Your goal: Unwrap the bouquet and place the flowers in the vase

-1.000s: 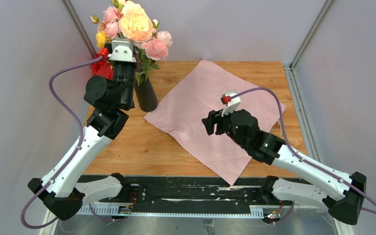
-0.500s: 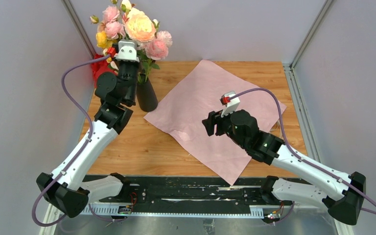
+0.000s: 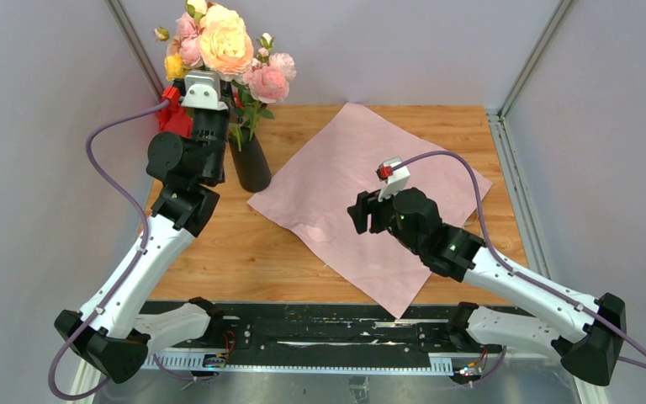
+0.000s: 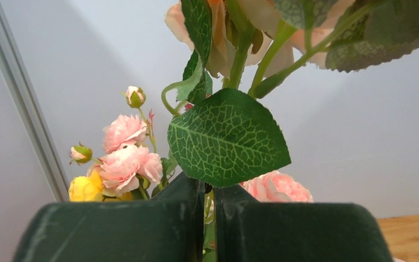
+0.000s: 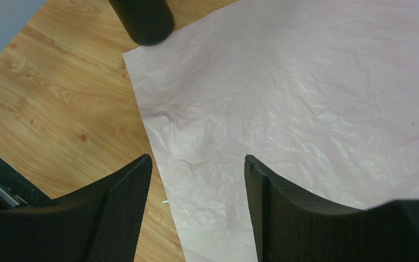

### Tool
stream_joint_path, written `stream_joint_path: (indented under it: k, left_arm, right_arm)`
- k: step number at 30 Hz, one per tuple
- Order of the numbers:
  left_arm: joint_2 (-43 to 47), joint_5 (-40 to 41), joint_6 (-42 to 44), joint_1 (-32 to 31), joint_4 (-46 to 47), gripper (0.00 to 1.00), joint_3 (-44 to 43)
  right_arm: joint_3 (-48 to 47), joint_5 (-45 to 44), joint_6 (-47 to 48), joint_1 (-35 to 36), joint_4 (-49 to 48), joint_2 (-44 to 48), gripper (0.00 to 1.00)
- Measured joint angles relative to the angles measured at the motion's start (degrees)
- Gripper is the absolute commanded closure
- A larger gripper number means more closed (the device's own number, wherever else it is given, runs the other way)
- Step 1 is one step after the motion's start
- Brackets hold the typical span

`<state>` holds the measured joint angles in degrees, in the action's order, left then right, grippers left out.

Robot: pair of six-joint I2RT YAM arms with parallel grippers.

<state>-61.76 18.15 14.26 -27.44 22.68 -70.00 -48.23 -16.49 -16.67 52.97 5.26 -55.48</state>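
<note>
Over the table (image 3: 219, 244), seen from above, the vase (image 3: 251, 164) stands upright near the far left corner. It touches the left corner of the pink paper (image 3: 362, 168), which lies spread flat with nothing on it. The flowers (image 3: 178, 57) crowd its top on the left side, beside two bigger roses (image 3: 225, 44), so the stems look to be in already. The left arm (image 3: 187, 156) is raised just left of the vase, its wrist up among the stems. The right gripper (image 3: 357, 215) hovers well above the middle of the paper, well apart from the vase.

Up at the left wrist, the left gripper (image 4: 209, 218) has its jaws pressed together, with only a slit between them. A sliver of green shows in that slit, but I cannot tell whether a stem is pinched. A broad leaf (image 4: 226, 136) hangs right above the tips. The small pink and yellow blooms sit to the upper left.

Down from the right wrist, the jaws stand wide apart and hold nothing. Paper lies below them, and the foot of the vase shows at the top edge.

By my judgement the stems run straight up from the vase mouth, directly ahead of the left fingers. The left arm is much the nearer, so letting go and backing off falls to it.
</note>
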Motion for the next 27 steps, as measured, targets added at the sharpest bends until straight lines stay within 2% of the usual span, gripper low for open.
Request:
stream_joint_path:
  k: [17, 27]
  left_arm:
    - [0.7, -2.1, -0.7, 0.0, 1.2, 1.0, -1.2]
    - [-3.3, 0.3, -1.0, 0.0, 3.3, 1.0, 0.9]
  right_arm:
    - [0.0, 1.2, 0.0, -1.5, -0.2, -2.3, 0.34]
    - [0.6, 2.0, 0.0, -2.0, -1.0, -3.0, 0.34]
